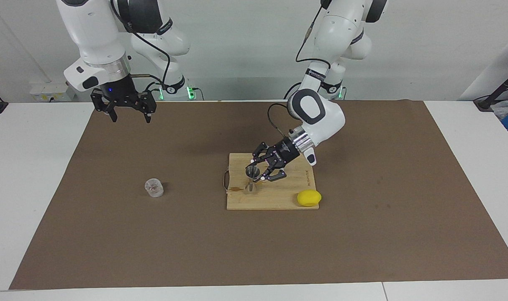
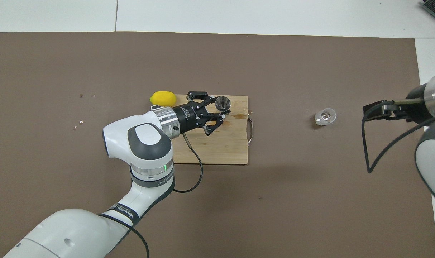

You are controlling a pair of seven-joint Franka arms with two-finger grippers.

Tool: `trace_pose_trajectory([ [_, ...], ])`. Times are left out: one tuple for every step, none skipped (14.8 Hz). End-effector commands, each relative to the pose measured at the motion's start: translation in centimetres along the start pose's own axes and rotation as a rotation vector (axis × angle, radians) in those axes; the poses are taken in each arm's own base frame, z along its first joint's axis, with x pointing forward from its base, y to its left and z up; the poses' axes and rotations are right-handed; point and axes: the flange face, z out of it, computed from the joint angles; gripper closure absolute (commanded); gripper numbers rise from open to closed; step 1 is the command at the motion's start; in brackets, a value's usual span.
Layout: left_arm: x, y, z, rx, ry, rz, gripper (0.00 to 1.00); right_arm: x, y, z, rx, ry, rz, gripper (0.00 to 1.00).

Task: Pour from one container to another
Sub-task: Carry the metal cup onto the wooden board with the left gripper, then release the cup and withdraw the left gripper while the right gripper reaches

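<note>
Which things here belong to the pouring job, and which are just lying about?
Job: glass cup on the mat; jigger on the board, left gripper closed on it; right gripper open, waiting.
Lying about: lemon, cutting board, mat.

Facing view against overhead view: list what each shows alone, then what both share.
Facing view only: both arm bases.
Overhead view only: down into the steel jigger bowl, and pale flecks on the mat.
Both: left hand closed on the jigger on the cutting board, the open right hand, the lemon, and the glass cup standing alone.
</note>
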Motion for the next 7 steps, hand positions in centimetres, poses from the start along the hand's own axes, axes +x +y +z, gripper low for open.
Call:
trace_pose_trajectory([
  [-0.16,0.15,0.77,-0.019,-0.002,-0.012,1.00,-0.34,1.69,0.11,-0.005,-0.020,0.015,0.00],
  [-0.05,0.24,0.76,-0.020,-0.001,-0.013,1.00,-0.34,1.86,0.13,-0.005,-0.022,0.013,0.00],
  [0.02,0.16,0.80,-0.020,0.001,-0.014,1.00,-0.32,2.19,0.16,-0.005,-0.022,0.016,0.00],
  [0.04,0.20,0.76,-0.024,0.003,-0.014,1.00,-0.18,2.34,0.06,-0.004,-0.010,0.028,0.00],
  [0.14,0.24,0.77,-0.026,0.006,-0.014,1.00,-0.05,2.34,0.08,-0.004,-0.004,0.034,0.00],
  [0.17,0.28,0.73,-0.030,0.008,-0.014,0.86,0.23,2.30,0.10,-0.001,0.020,0.049,0.00],
  [0.18,0.30,0.72,-0.032,0.009,-0.016,0.72,0.47,2.08,0.26,0.002,0.040,0.088,0.00],
])
